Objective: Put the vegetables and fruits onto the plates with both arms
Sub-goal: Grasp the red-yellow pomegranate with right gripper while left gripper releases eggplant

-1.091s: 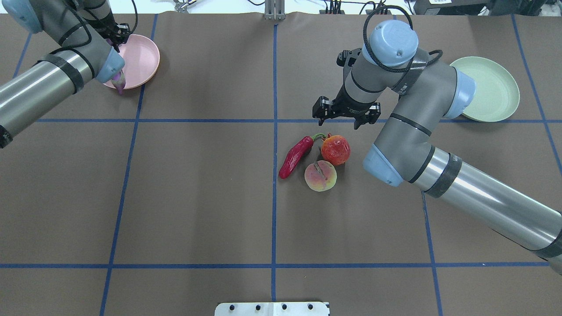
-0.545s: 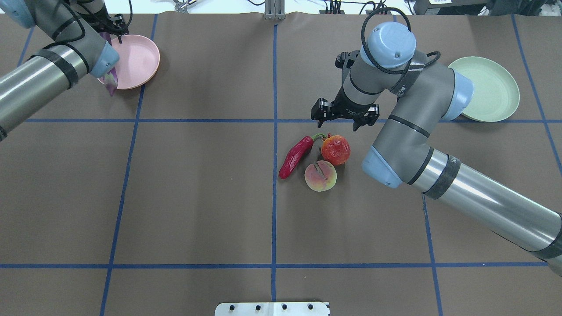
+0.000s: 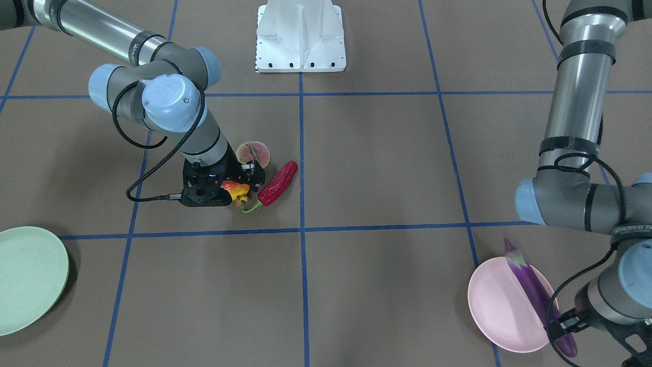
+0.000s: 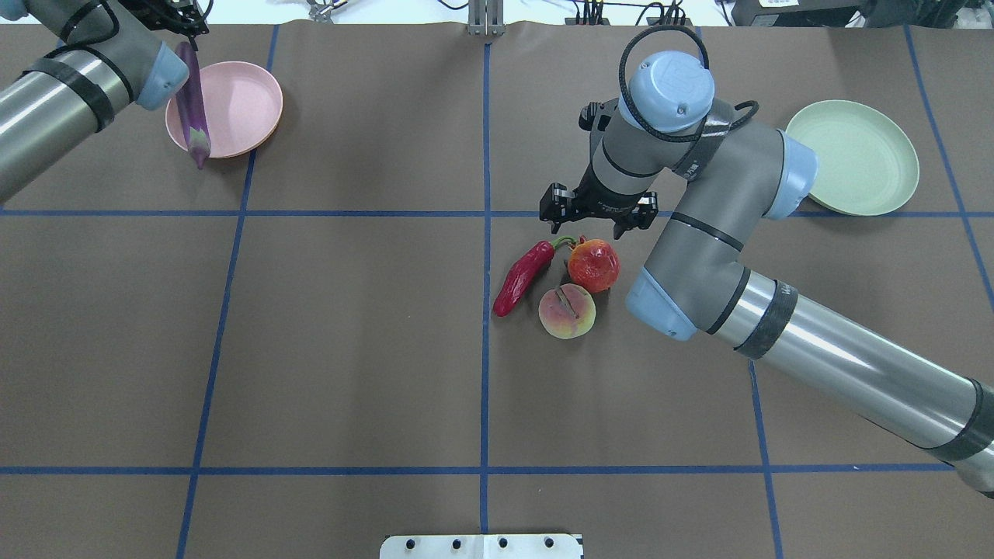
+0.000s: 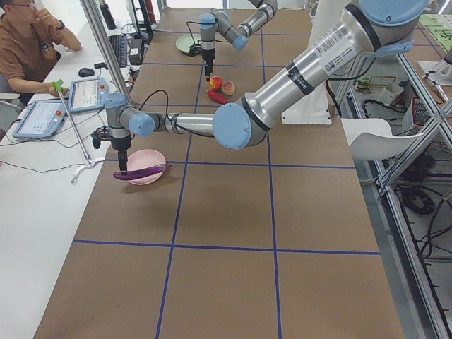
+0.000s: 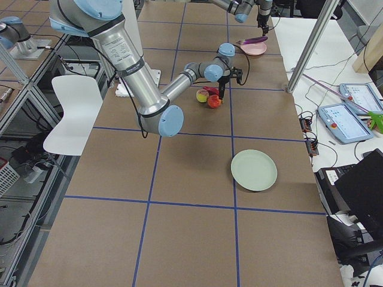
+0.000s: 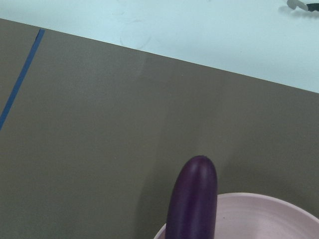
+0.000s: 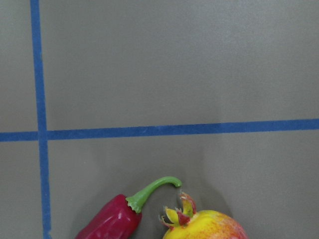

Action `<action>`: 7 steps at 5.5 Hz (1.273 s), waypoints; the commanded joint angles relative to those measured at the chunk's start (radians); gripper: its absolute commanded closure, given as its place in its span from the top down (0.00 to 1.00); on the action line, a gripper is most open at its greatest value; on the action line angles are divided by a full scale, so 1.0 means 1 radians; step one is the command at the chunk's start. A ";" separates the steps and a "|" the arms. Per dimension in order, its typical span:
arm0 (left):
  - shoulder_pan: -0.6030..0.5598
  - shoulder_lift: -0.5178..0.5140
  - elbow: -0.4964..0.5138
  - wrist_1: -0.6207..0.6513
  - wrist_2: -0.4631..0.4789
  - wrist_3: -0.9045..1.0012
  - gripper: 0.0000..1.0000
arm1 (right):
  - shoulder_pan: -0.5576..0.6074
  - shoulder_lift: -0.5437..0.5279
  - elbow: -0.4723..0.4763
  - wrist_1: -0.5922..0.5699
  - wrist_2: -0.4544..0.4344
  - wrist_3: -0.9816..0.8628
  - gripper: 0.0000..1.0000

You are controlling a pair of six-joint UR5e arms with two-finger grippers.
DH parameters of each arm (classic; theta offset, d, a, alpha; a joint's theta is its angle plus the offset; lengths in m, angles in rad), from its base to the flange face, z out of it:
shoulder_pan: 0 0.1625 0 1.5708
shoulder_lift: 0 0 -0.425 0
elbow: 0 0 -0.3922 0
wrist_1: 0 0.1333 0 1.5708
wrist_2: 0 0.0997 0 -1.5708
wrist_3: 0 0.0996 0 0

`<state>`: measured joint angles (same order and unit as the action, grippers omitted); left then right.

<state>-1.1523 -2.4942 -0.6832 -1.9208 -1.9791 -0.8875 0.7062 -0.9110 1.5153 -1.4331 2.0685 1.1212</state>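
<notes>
My left gripper [image 3: 560,329] is open above the rounded end of the purple eggplant [image 4: 192,101], which lies roughly level along the left rim of the pink plate [image 4: 241,101]. In the left wrist view the eggplant tip [image 7: 194,199] pokes out over the plate rim [image 7: 259,219]. My right gripper [image 4: 590,225] looks open and hangs low just behind the pomegranate-like fruit [image 4: 594,265], partly covering it in the front view [image 3: 234,190]. The red chili pepper [image 4: 522,278] and the peach [image 4: 568,311] lie beside it. The mint green plate [image 4: 854,155] is bare.
The white base block [image 4: 481,546] sits at the table's near edge. Blue tape lines grid the brown table. An operator [image 5: 25,49] sits at a side desk with tablets. My right arm's elbow reaches over the table near the green plate.
My left arm has pulled back toward the far left, and the eggplant now shows full length along the pink plate's rim. My right gripper has shifted left and closer to the pomegranate-like fruit.
</notes>
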 commanded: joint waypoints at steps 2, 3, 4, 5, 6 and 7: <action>-0.003 0.002 -0.001 0.000 -0.007 0.001 1.00 | -0.025 0.000 -0.036 -0.001 -0.044 -0.004 0.99; -0.003 0.002 -0.001 0.000 -0.009 0.001 1.00 | -0.025 -0.002 -0.037 -0.004 -0.042 -0.004 0.99; -0.003 0.002 -0.003 0.000 -0.015 0.001 1.00 | -0.025 -0.002 -0.035 -0.024 -0.042 -0.005 0.99; -0.003 0.000 -0.004 0.000 -0.015 0.001 1.00 | -0.027 -0.005 -0.033 -0.026 -0.042 -0.003 0.99; -0.003 0.000 -0.006 0.002 -0.020 0.001 1.00 | -0.028 -0.003 -0.033 -0.038 -0.042 -0.003 0.99; -0.003 0.000 -0.013 0.011 -0.023 0.001 1.00 | -0.028 -0.002 -0.035 -0.049 -0.042 -0.001 0.79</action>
<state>-1.1551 -2.4941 -0.6911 -1.9161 -1.9990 -0.8867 0.6785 -0.9140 1.4814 -1.4723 2.0264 1.1187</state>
